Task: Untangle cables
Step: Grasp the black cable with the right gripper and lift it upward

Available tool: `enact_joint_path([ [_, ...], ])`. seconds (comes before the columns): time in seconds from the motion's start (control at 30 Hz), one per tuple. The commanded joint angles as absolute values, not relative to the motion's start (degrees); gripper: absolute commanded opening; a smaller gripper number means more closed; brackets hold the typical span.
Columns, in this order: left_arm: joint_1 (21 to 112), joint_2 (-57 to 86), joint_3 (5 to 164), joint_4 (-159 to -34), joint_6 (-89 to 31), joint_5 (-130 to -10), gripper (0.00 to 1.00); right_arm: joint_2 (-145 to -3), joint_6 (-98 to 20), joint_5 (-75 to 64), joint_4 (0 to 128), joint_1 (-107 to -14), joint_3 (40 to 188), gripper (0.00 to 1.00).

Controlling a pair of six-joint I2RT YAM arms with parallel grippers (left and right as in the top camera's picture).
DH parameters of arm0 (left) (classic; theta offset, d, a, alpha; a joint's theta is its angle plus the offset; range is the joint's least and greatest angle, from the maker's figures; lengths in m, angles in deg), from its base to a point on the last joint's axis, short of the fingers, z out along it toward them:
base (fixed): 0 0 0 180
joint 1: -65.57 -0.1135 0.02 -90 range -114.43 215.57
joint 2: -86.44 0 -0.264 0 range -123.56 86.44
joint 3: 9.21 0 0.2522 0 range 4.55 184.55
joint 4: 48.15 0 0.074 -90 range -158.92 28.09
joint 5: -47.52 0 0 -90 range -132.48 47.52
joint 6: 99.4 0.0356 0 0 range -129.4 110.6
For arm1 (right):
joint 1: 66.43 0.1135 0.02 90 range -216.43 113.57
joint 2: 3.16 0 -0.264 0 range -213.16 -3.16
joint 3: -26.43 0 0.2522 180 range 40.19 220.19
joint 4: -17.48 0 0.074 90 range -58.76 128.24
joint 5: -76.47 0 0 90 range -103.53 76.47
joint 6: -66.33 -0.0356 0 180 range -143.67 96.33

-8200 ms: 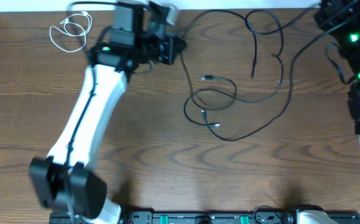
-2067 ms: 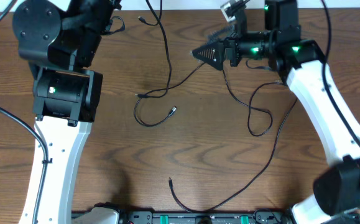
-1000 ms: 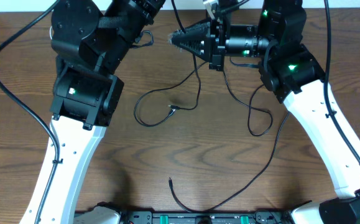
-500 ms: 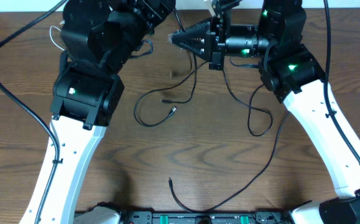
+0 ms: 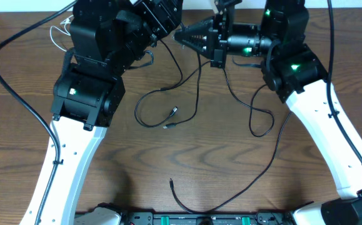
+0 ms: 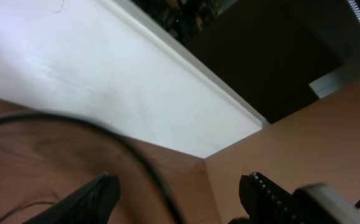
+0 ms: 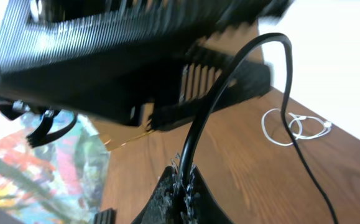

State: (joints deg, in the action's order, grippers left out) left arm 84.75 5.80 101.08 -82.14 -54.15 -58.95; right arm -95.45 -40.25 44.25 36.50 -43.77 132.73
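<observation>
While one black cable point(image 7: 229, 74) is pinched in the right hand point(image 7: 183, 180), the left hand point(image 6: 180, 186) is spread, perhaps around nothing. Loose loops point(image 5: 136, 111) can be seen on the worktop point(image 5: 218, 156) below both. To pull it free, a left grip beside the right hand is needed.

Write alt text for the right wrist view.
The right gripper, shut, pinches a black cable that arcs upward. Close behind looms the left arm's ribbed black housing; a coiled white cord lies on the wooden table at right.
</observation>
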Motion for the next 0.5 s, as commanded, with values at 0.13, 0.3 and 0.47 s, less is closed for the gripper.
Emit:
enact_joint_path([
  [0.13,84.64,5.64,101.98,-82.84,-56.01,-63.63,0.62,-95.36,-41.04,40.38,36.41,-44.54,133.08,0.01],
  [0.3,84.64,5.60,101.98,-82.89,-56.42,-64.35,0.50,-95.34,-42.02,40.49,36.15,-44.08,133.08,0.01],
  [0.47,84.66,5.58,101.98,-82.95,-56.42,-64.57,0.50,-95.36,-42.76,41.69,34.88,-43.44,133.08,0.01],
])
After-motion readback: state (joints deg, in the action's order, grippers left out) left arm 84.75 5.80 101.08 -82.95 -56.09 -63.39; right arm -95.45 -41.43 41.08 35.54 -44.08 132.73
